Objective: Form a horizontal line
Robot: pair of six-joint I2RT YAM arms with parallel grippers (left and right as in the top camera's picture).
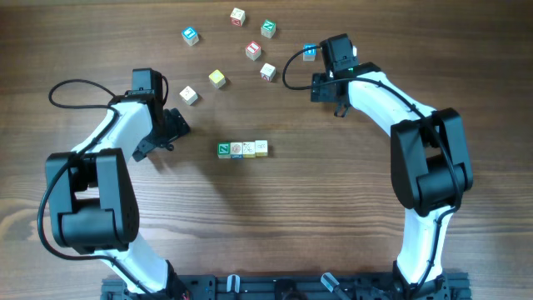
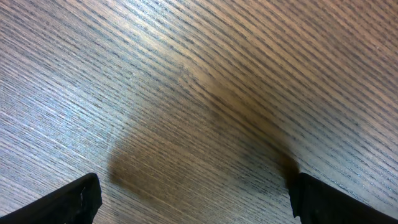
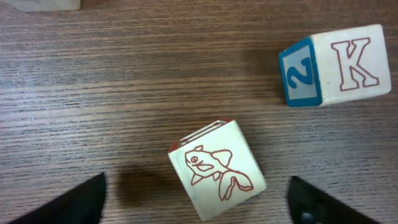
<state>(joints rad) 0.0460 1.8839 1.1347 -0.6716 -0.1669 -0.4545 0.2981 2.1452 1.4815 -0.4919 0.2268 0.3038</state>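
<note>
Four small wooden letter cubes form the horizontal line (image 1: 243,149), set edge to edge near the middle of the brown wood-grain table (image 1: 333,217). The cube at the robot's left end has a green face; the other three read as cream, one with a blue side and two with yellow sides (their markings are too small to make out from overhead). The row lies between the two arms and touches neither.

Loose cubes are scattered on the far side of the table, well apart from the row. They include a yellow cube (image 1: 217,78), a cream cube (image 1: 189,95) and a green-faced cube (image 1: 268,28).

Left gripper (image 2: 199,200): the fingers are spread wide, one at each lower corner of the left wrist view. Only bare table surface and a soft shadow lie between them. The overhead view places this gripper near the left end of the row, not in contact with it.

Right gripper (image 3: 198,205): the fingers are likewise spread wide. A cream cube with a red fish outline (image 3: 217,168) sits on the table between them, rotated out of square, with a clear gap on each side. A second cube bearing a blue "2" face and a red "K" (image 3: 336,65) rests further out, apart from the fish cube.
</note>
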